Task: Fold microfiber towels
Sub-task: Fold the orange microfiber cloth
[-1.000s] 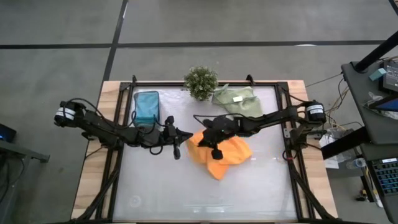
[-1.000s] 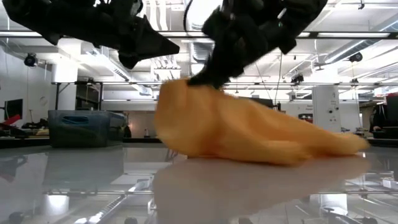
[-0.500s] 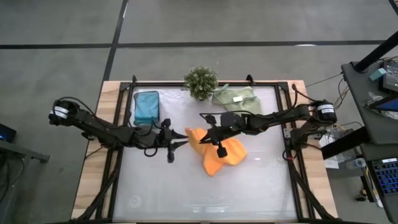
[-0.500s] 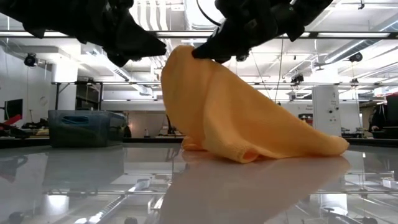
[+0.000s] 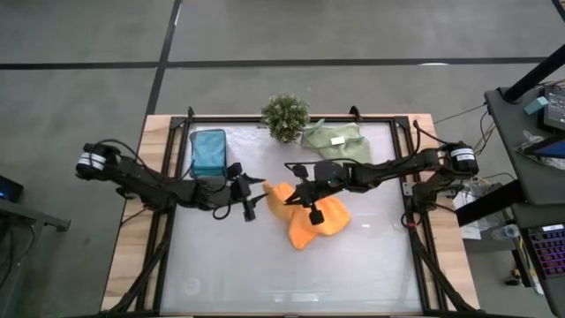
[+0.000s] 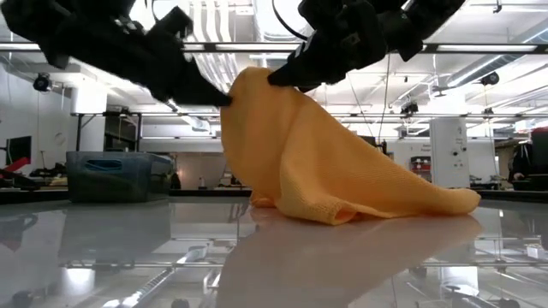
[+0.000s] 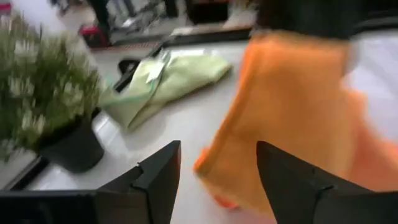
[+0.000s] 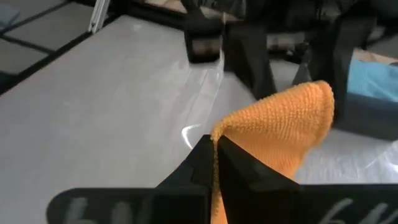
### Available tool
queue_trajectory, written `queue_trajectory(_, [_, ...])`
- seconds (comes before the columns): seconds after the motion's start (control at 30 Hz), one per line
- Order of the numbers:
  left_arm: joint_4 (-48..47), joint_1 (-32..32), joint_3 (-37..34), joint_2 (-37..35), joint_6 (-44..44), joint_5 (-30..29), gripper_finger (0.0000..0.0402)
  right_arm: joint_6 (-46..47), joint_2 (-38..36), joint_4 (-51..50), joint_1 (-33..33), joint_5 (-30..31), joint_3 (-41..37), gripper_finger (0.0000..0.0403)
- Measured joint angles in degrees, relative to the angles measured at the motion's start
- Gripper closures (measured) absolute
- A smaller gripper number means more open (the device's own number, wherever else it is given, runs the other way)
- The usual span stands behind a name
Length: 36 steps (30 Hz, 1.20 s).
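Right now the orange towel (image 5: 311,219) sits just off the worktop's (image 5: 265,274) centre, toward 4 o'clock, with one corner lifted in the right pincer (image 5: 298,200), whose fingers are pinched tight on the cloth. The left pincer (image 5: 252,196) is at 9 o'clock from that raised corner, fingers part open with nothing between them, the cloth's edge lying just ahead of the gap.

Risks, as I judge them: the left pincer may close on air or on a double layer, since the hanging edge is bunched rather than flat. If the right arm lifts or pulls before the left has a hold, the towel could slip sideways and drag into a crumpled heap instead of opening out. The two arms are near each other, so a careless approach could knock them together.

Count: one orange towel in hand; one teal towel (image 5: 208,151) at 10 o'clock in a tray (image 5: 192,152); one green towel (image 5: 335,141) at 1 o'clock; one plant (image 5: 285,116) at 12 o'clock. Any further towels I cannot make out.
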Motion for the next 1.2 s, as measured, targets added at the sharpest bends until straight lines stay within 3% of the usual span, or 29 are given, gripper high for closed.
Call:
queue_trajectory(0.07, [1.5,0.4,-0.1,2.3,-1.0,2.4,0.0211,0.5,0.2,1.7,0.0,0.0,-0.4,0.0394])
queue_trajectory(0.23, [5.6,-0.5,1.1,5.1,-0.8,21.5,0.0271,0.7,0.2,2.2,0.0,-0.1,-0.8,0.0394])
queue_trajectory(0.4, [4.8,-1.2,1.0,4.9,-1.0,22.8,0.0387,1.6,1.4,2.2,0.5,-0.3,-0.8,0.0394])
queue_trajectory(0.6, [-3.7,-1.3,1.4,-1.0,-2.8,23.1,0.04,7.6,6.1,2.3,1.6,-0.3,-0.8,0.0392])
queue_trajectory(0.77, [-15.2,-3.7,1.8,-6.4,-18.0,30.8,0.0401,14.0,8.2,1.5,1.9,-8.4,-0.2,0.0353])
queue_trajectory(0.87, [-19.7,-7.4,1.6,-6.5,-25.1,31.8,0.0401,16.0,8.0,0.3,1.9,-10.4,-0.1,0.0313])
queue_trajectory(1.07, [-19.7,-15.1,1.8,-1.7,-37.0,32.7,0.0401,15.5,5.7,-9.7,1.5,-9.7,2.2,0.0244])
queue_trajectory(1.2, [-18.5,-18.5,2.3,2.8,-41.9,32.7,0.0401,15.5,5.5,-11.2,1.4,-1.3,2.7,0.0218])
